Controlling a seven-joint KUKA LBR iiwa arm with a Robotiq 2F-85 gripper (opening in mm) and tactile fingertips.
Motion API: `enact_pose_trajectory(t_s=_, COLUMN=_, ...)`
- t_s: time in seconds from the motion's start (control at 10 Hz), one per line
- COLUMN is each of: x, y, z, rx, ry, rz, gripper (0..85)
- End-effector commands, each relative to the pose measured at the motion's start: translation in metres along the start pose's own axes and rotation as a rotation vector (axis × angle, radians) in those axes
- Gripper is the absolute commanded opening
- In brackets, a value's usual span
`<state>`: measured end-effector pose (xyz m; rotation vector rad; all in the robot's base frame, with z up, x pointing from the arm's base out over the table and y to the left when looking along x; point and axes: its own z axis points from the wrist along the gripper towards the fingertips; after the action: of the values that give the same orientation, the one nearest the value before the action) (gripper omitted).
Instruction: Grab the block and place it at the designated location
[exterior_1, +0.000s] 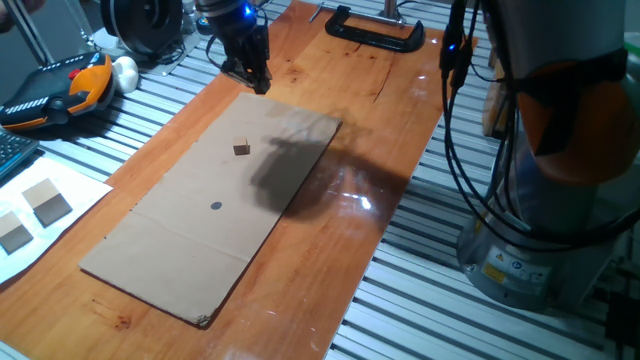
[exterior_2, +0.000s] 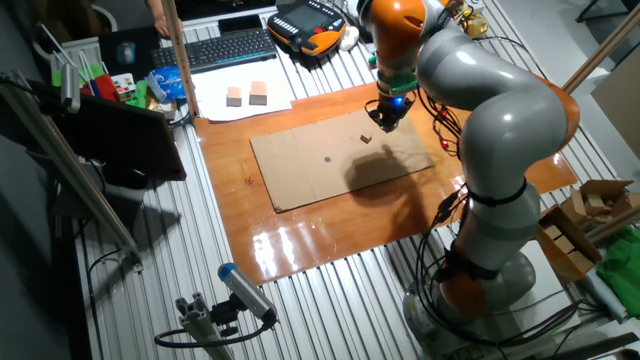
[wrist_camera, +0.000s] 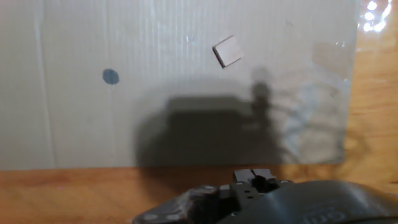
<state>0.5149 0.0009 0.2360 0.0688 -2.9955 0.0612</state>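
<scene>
A slatted metal table (exterior_1: 560, 320) carries a glossy wooden board (exterior_1: 330, 230), and on the board lies a flat cardboard sheet (exterior_1: 180, 250). Around it are a keyboard (exterior_2: 215, 48), an orange and black pendant (exterior_1: 60, 90), a black clamp (exterior_1: 375, 32) and two tan square pieces (exterior_2: 247, 94) on white paper.

The grey and orange arm (exterior_2: 500, 130) bends over the far end of the board, its gripper (exterior_1: 252, 75) hanging above the sheet's edge and clear of everything. In the hand view the fingers (wrist_camera: 254, 176) sit pressed together with nothing between them.

The block (exterior_1: 241, 148) rests on the cardboard, near the gripper's end, alone. In the hand view it sits turned, its edges skewed to the sheet's edges; being a cube, it has no long axis. The dark dot (exterior_1: 216, 206) lies farther along the sheet, well apart from the block.
</scene>
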Motion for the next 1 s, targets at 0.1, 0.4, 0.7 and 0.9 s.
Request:
enact_pose_trajectory(t_s=0.1, x=0.0, y=0.0, z=0.0, rx=0.04, ry=-0.026, rz=0.014, gripper=7.0)
enact_pose_trajectory(t_s=0.4, x=-0.038, y=0.0, z=0.019, rx=0.058, ry=-0.035, rz=0.05, gripper=32.3)
enact_pose_trajectory(t_s=0.7, x=-0.077, y=-0.002, z=0.049, rx=0.048, ry=-0.073, rz=0.086, gripper=50.3)
enact_pose_trajectory(t_s=0.9, x=-0.095, y=-0.003, z=0.07, rx=0.054, ry=-0.079, rz=0.128, gripper=56.7)
